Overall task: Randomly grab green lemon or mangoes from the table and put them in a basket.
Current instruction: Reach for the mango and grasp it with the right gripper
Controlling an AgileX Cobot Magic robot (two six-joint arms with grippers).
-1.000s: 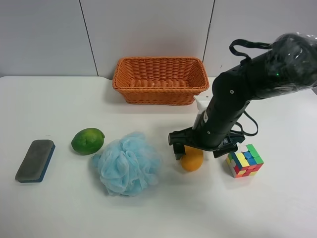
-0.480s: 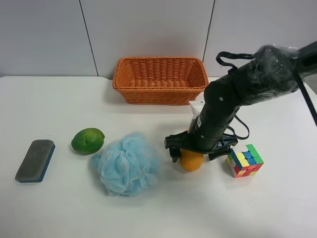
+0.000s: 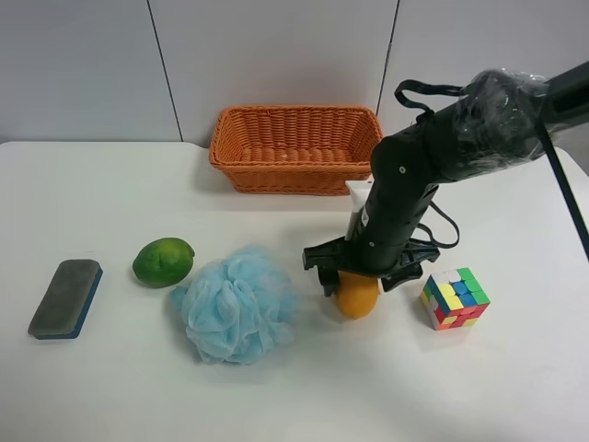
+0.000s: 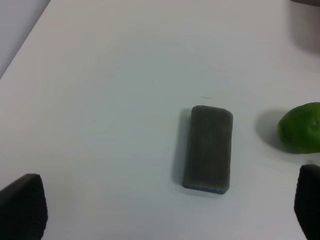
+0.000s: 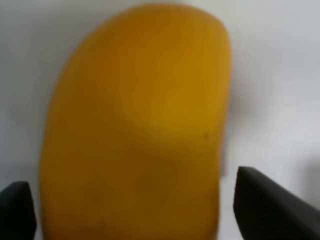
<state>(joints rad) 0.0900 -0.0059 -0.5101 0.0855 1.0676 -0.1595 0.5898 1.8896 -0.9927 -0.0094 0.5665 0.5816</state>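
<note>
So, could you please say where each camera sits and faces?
Exterior high: mounted high, looking down over the table toward the basket; the right arm shows.
Right wrist: close above the mango, facing down; open right claw flanks it.
Left wrist: higher, facing down at the eraser and lime; open left claw shows.
Shared: exterior high also shows mango, eraser, lime.

Mango (image 3: pixel 358 297) lies between sponge (image 3: pixel 236 304) and cube (image 3: pixel 455 297), basket (image 3: pixel 297 147) behind them
</note>
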